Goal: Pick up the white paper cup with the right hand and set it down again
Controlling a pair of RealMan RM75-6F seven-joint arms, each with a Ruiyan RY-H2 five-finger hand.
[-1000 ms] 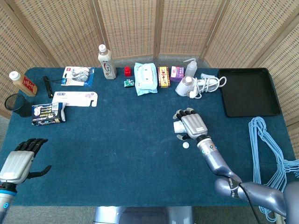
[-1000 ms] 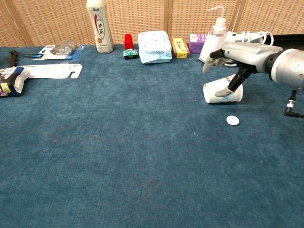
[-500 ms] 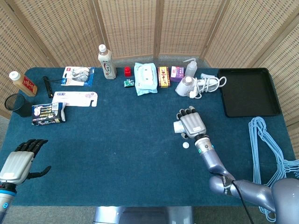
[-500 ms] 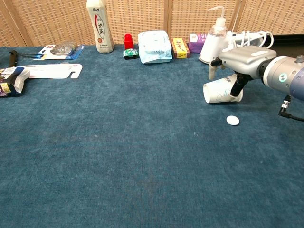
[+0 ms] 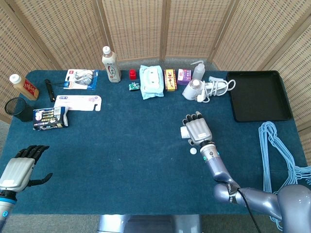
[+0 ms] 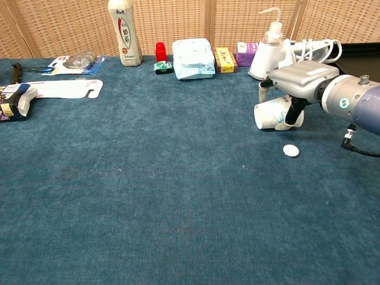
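White paper cup (image 6: 274, 114) lying sideways on tabletop (image 6: 178, 196), under right hand (image 6: 295, 80), fingers (image 6: 289, 117) curled around it.

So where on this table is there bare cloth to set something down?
The wide middle and front, between the left hand and the right hand over the tipped white paper cup. The back edge is crowded, from the bottle to the black tray.

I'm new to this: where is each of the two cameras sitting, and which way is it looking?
Head view: high up, looking steeply down on the whole blue table; both arms show, left hand and right hand.
Chest view: lower, but well above the table, facing down across it toward the wicker screen; only the right hand shows.
Shared: the right hand over the tipped white paper cup, and the back row of bottles.
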